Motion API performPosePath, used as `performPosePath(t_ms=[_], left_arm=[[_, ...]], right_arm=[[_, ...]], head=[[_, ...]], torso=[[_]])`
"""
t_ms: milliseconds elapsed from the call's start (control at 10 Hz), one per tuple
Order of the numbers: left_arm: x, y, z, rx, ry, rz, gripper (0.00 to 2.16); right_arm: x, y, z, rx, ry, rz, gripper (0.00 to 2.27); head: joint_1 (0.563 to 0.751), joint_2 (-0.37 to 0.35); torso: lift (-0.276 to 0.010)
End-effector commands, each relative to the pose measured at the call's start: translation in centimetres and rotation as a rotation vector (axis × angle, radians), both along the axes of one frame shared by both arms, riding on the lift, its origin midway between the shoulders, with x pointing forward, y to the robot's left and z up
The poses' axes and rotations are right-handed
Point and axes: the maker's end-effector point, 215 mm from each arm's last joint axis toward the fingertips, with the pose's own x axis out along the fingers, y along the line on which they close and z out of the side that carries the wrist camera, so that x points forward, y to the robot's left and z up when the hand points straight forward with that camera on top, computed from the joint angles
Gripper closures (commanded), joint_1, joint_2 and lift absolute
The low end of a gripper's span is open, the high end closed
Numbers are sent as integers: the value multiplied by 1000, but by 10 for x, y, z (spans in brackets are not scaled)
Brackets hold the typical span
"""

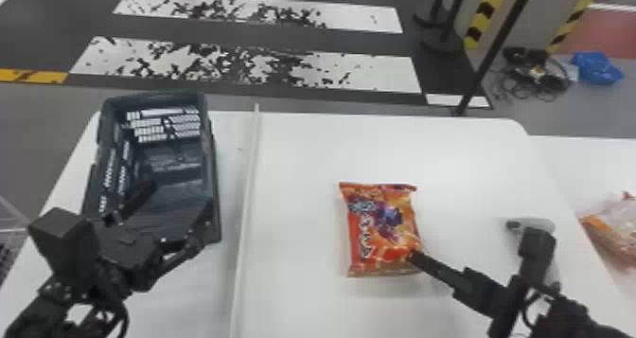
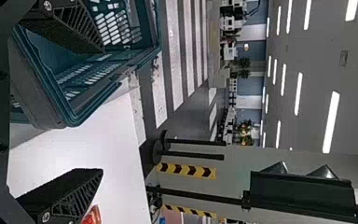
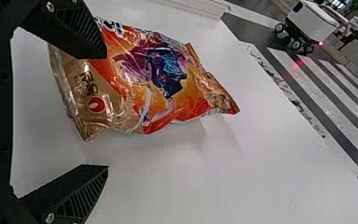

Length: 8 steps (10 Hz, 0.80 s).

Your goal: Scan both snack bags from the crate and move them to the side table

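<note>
Right gripper (image 1: 474,244) at orange snack bag (image 1: 381,226) — jaws spread; left gripper (image 1: 178,213) by crate (image 1: 214,171) — jaws wide apart.

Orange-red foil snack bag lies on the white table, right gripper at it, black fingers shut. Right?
Not shut: the right wrist view shows the right gripper with its black fingers apart. The snack bag does lie on the white table, gripper at it.

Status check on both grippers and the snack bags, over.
Right gripper open at orange snack bag, no grip. Left gripper open by crate. Other bag on side table. Grey scanner-like object near right gripper, possible snag.
</note>
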Motion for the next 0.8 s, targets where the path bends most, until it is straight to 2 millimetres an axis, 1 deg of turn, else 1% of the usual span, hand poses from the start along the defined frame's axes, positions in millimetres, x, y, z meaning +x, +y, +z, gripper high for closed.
performPosePath(t_ms=[0, 100, 200, 300, 400, 500, 700], left_arm=[[0, -1, -2, -1, 4, -3, 90], [-1, 0, -4, -1, 7, -1, 90], [-1, -1, -4, 0, 9, -3, 90], [-1, 0, -4, 1, 9, -4, 93], [-1, 0, -5, 3, 8, -4, 93], [-1, 0, -6, 2, 11, -3, 93], [0, 0, -9, 0, 16, -2, 93]], right_arm=[[4, 4, -1, 23, 8, 6, 120], [6, 10, -2, 51, 18, 11, 167], [8, 12, -1, 65, 18, 17, 448], [10, 13, -1, 69, 17, 24, 1163], [9, 13, -1, 75, 22, 22, 2148], [7, 15, 3, 111, 20, 16, 2250], [8, 8, 18, 168, -14, -11, 2250]], head=[[695, -84], [695, -82], [695, -77], [695, -68], [695, -65], [695, -64], [695, -61]], torso=[[-75], [-75], [-75], [-75], [-75], [-75], [-75]])
